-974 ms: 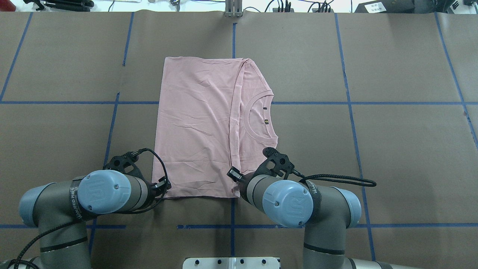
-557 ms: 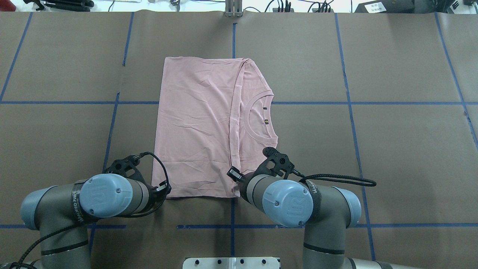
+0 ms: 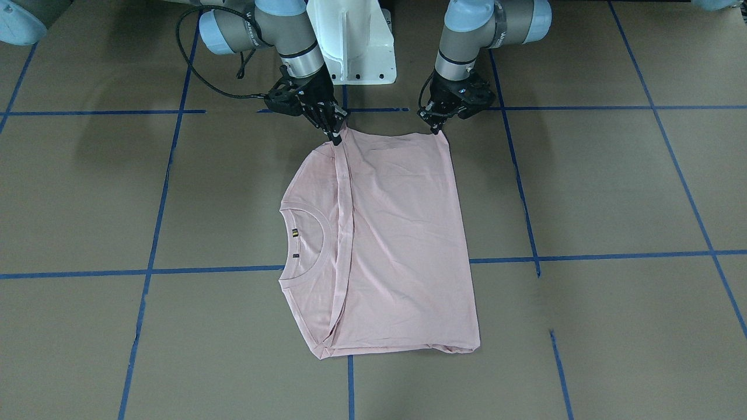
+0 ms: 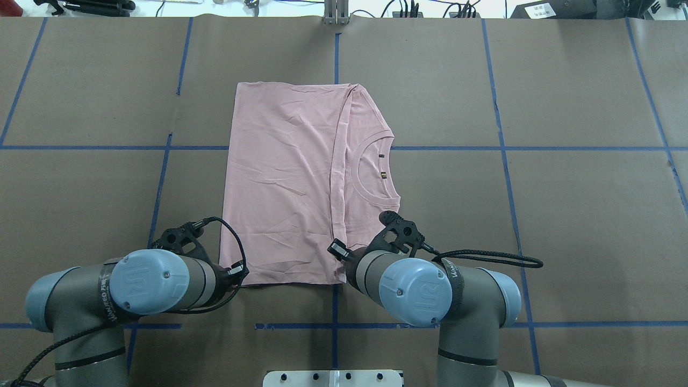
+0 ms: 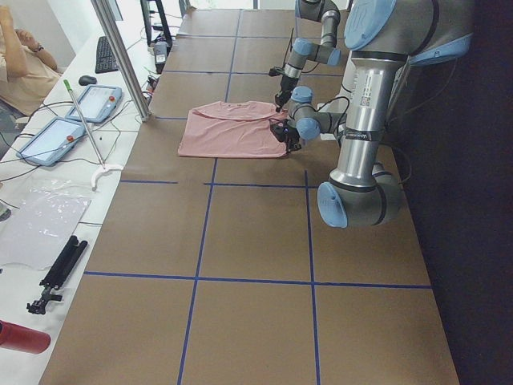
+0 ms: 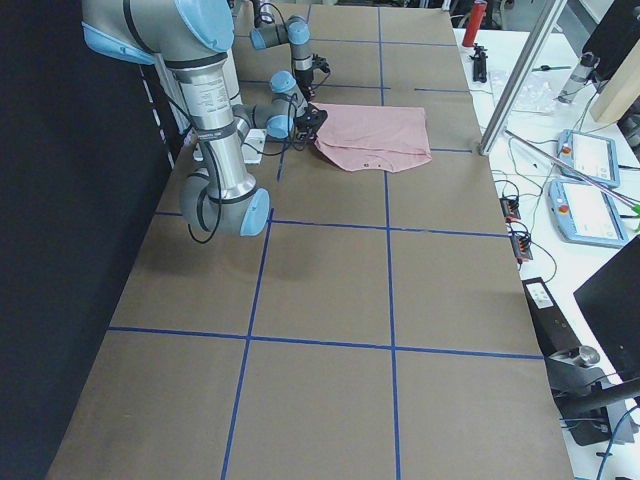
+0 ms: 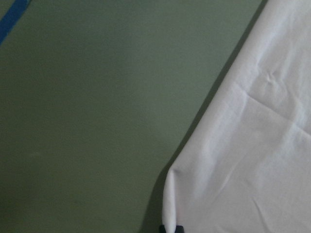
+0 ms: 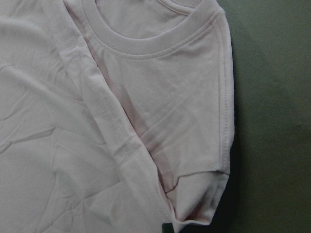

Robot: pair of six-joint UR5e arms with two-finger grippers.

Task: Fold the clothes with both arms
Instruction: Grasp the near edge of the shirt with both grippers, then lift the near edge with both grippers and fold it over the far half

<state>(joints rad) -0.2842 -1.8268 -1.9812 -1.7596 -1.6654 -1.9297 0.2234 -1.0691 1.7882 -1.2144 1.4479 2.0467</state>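
The pale pink T-shirt point(image 4: 285, 177) lies flat on the brown table, folded lengthwise, with its ribbed collar point(image 4: 371, 180) toward my right. Its print is hidden. In the front-facing view my left gripper point(image 3: 439, 129) is shut on the shirt's near corner on my left side. My right gripper point(image 3: 337, 137) is shut on the near end of the fold seam beside the sleeve. The left wrist view shows the pinched corner point(image 7: 194, 194), slightly raised. The right wrist view shows the sleeve fold point(image 8: 199, 194). In the overhead view both wrists point(image 4: 150, 279) point(image 4: 408, 290) cover the fingertips.
The white pedestal base point(image 3: 350, 41) stands between the arms. Blue tape lines point(image 4: 336, 54) grid the table. Cables and tools lie along the far edge point(image 4: 86, 5). Tablets are beyond that edge.
My left wrist has shifted slightly toward the shirt's near corner and back. The shirt's near left corner has barely moved. The right arm is still.
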